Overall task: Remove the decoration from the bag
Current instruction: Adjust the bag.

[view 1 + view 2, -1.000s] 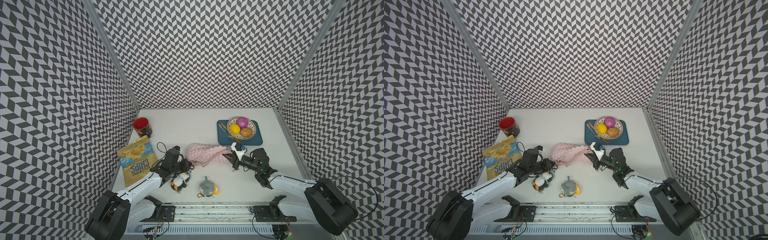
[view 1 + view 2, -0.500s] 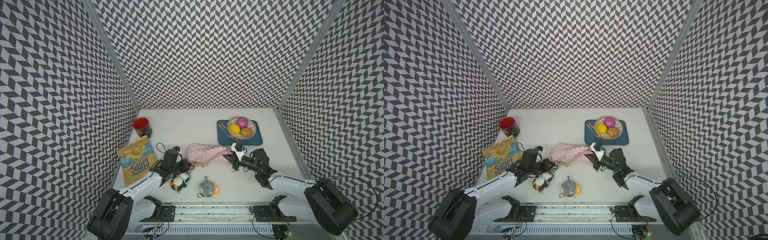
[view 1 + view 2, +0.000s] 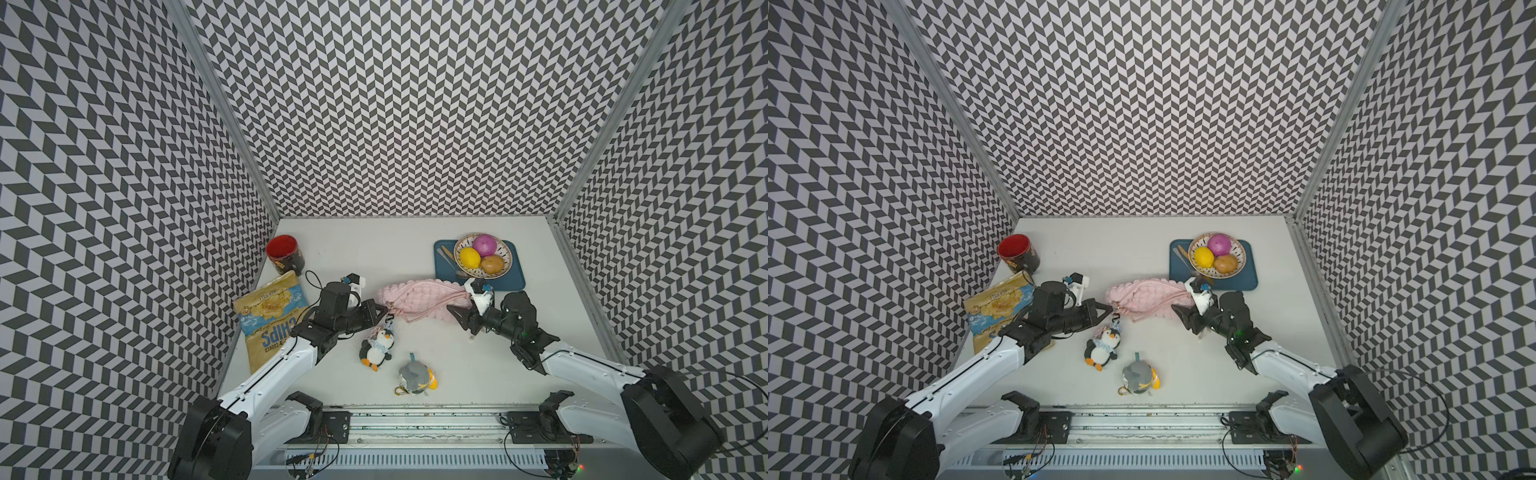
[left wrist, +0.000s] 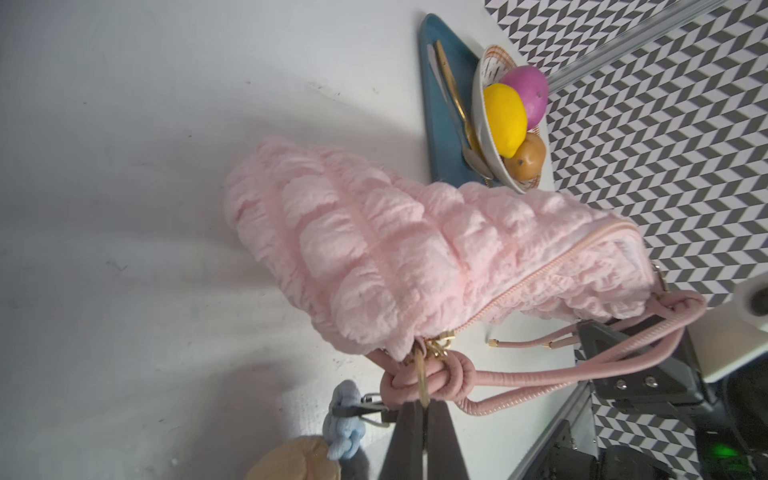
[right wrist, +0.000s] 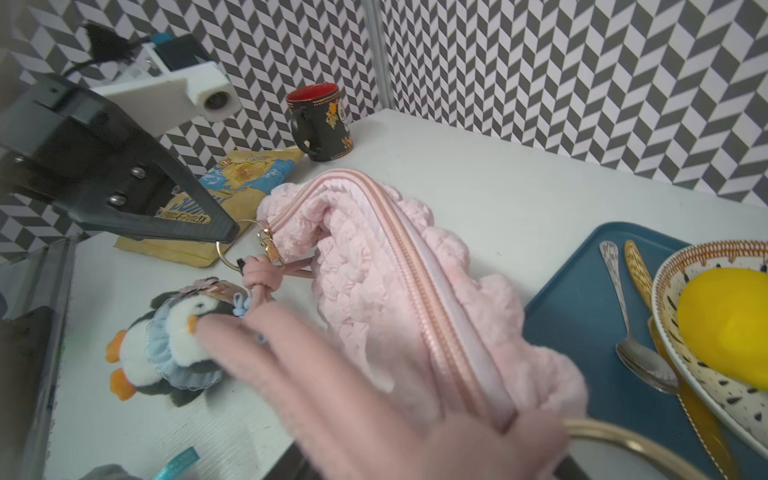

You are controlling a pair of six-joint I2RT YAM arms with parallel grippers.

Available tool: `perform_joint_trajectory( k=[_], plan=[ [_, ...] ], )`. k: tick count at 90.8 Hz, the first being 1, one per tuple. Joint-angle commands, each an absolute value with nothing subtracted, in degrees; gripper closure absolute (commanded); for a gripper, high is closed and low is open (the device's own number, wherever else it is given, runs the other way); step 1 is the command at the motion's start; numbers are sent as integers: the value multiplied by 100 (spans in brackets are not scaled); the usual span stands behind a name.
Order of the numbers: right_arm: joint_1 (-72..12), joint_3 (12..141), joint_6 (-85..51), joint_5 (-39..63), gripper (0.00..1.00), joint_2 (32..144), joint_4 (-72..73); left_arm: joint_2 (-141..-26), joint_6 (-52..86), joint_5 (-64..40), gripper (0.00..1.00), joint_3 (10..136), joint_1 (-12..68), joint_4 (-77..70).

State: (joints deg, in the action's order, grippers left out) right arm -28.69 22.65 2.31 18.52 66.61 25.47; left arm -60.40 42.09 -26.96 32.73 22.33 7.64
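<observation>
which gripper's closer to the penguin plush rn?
Left. The left gripper sits right beside the penguin plush, fingers shut on the gold ring at the bag's adjacent corner. The right gripper is at the bag's opposite end, well away from it.

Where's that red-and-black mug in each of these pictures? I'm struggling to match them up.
Both top views: mug by the left wall, behind the chips packet.
Left wrist: not in it.
Right wrist: mug against the wall corner, beyond the chips packet.
Shared landmark: the pink bag, in all four views.
</observation>
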Motion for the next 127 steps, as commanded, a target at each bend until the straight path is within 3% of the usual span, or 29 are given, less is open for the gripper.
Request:
perform_joint_trajectory(
  k=[1,24,37,51,72,80,100,127],
  plan=[
    [-2856,2689,225,1087,34,6399,1346,-5961,4393,-3236,100,3660,2143,661],
    [-2856,2665,-84,-646,16,5654,771,-5975,4570,-3681,100,3907,1869,530],
    [-2851,2437,-444,-1100,12,5108,574,-5997,4546,-3914,100,3909,1703,461],
    [-2856,2453,-303,-696,12,4464,254,-6034,4596,-4110,100,3824,1638,261],
    [-2952,2726,648,1360,17,4070,554,-6108,4413,-4245,100,3880,1546,285],
    [-3199,2797,904,1871,19,4248,848,-6138,4410,-4280,100,3843,1521,234],
    [-4340,3512,2189,2067,21,5531,1084,-6258,4257,-4355,100,3976,1503,347],
    [-5024,4444,3674,1080,22,7451,1424,-6343,4158,-4473,100,4149,1485,437]
  ],
)
